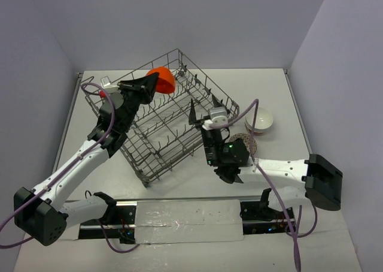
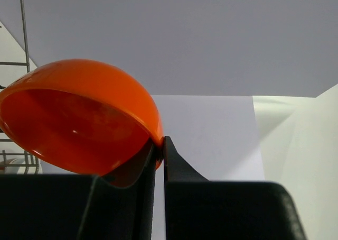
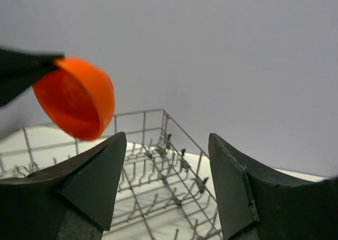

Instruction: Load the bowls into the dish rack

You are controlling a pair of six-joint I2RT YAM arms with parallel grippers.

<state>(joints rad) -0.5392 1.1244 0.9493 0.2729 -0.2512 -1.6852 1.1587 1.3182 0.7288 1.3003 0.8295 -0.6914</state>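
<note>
Over the far side of the dish rack (image 1: 157, 134), gripping the orange bowl (image 1: 164, 80) by its rim with the left hand (image 1: 152, 84), raised clear of the wires. Closing narrow on that rim in the left wrist view, one black finger inside the lip and one outside, with the glossy hollow of the bowl (image 2: 79, 110) tipping down toward the lens. Hanging tilted on edge in the right wrist view as well, high above the rack (image 3: 158, 166).

At the rack's right edge, hovering with the right hand (image 1: 202, 113) spread wide and holding nothing, fingers pointing across the wire floor toward the far rim.

On the worktop (image 1: 287, 92) right of the rack, sitting upright, the white bowl (image 1: 261, 121) with red pattern outside. Just beside it and nearer the arms, lying partly hidden under the right arm, the patterned bowl (image 1: 246, 141); touching or not, impossible to tell.
</note>
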